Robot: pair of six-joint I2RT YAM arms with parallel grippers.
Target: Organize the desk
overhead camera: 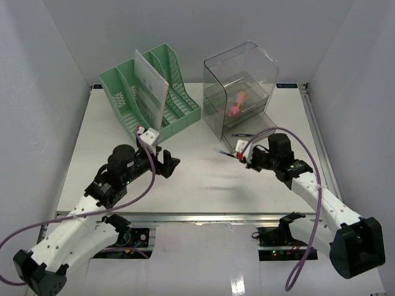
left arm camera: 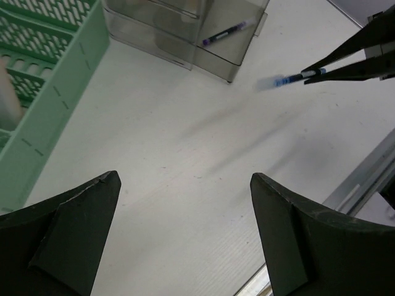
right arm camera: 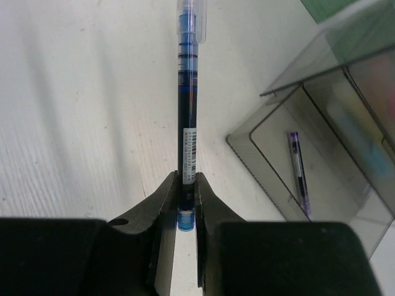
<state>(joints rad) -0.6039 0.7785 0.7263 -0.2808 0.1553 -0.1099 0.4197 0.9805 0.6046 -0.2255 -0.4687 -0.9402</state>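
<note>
**Right arm gripping a blue pen beside the clear box**

The desk (overhead camera: 203, 185) is filling the middle of the top view, its silver rail running along the lower edge just above the arm bases. At the upper left of that view a green slotted file rack (overhead camera: 182, 108) is standing on it, with a pale frosted sheet (overhead camera: 150, 86) leaning upright in one of its slots. At the upper right, near the rack but not touching it, a clear plastic drawer box (overhead camera: 242, 74) is sitting. A pink and orange object (overhead camera: 236, 105) is lying inside it on one of the shelves, too small to identify. A dark purple pen (left arm camera: 225, 33) is lying on the box's low front tray.

The right gripper (right arm camera: 186, 180) is clamping its fingers on the end of a blue pen (right arm camera: 187, 111). This pen is pointing toward the top of the right wrist view, over bare desk just left of the box's tray. The left gripper (left arm camera: 185, 185) is hanging above the desk near the rack's front corner. Its fingers are spread wide with nothing between them.
</note>
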